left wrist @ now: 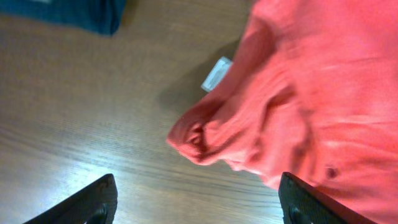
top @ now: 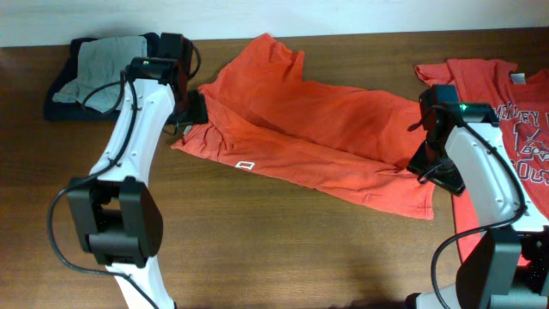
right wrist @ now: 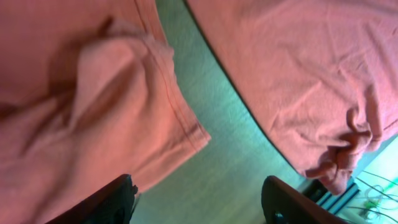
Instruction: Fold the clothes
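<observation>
An orange-red T-shirt (top: 317, 137) lies loosely spread and creased across the middle of the table, a small white logo near its front-left hem. My left gripper (top: 190, 107) hovers at its left edge. In the left wrist view that gripper (left wrist: 199, 208) is open over bare wood, with the shirt's bunched edge (left wrist: 298, 106) and a white tag (left wrist: 216, 73) just ahead. My right gripper (top: 433, 167) stands at the shirt's right end. In the right wrist view it (right wrist: 199, 202) is open and empty, with a hemmed corner (right wrist: 93, 112) of the shirt to its left.
A second red T-shirt (top: 515, 129) with white lettering lies at the far right, partly under the right arm; it also shows as the red cloth (right wrist: 298, 74) in the right wrist view. Grey and dark blue clothes (top: 103, 64) are piled at the back left. The wooden table (top: 283, 249) ends at the back wall.
</observation>
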Motion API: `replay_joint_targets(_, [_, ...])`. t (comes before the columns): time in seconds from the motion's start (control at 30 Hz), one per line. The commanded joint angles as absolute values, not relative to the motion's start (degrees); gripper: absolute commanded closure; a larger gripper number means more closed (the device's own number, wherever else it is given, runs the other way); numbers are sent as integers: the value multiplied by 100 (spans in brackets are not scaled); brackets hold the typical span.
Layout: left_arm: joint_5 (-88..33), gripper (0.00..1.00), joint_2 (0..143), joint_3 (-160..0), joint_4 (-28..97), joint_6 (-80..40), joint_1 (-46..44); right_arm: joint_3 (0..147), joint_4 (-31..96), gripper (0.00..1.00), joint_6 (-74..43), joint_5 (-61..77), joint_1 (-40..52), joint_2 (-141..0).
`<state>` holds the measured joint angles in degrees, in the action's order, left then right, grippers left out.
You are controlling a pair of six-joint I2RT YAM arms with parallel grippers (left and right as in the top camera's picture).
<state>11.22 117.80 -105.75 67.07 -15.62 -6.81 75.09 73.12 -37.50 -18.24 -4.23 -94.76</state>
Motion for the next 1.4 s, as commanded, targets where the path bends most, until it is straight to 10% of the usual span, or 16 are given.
replay_joint_targets(0.0, [1173, 18, 12123, -10589, 6794, -1544, -432, 7279, 7354, 31, -3824, -1651, -464, -9367])
replay_joint_targets(1.03, [226, 13, 12573, -10582, 5876, -292, -283, 5037, 5365, 15, -2145, 392, -1806, -9358])
replay_joint_targets(1.37, [233, 13, 12663, -10580, 5874, -292, -283, 5009, 4904, 56, -2145, 231, -1806, -9358])
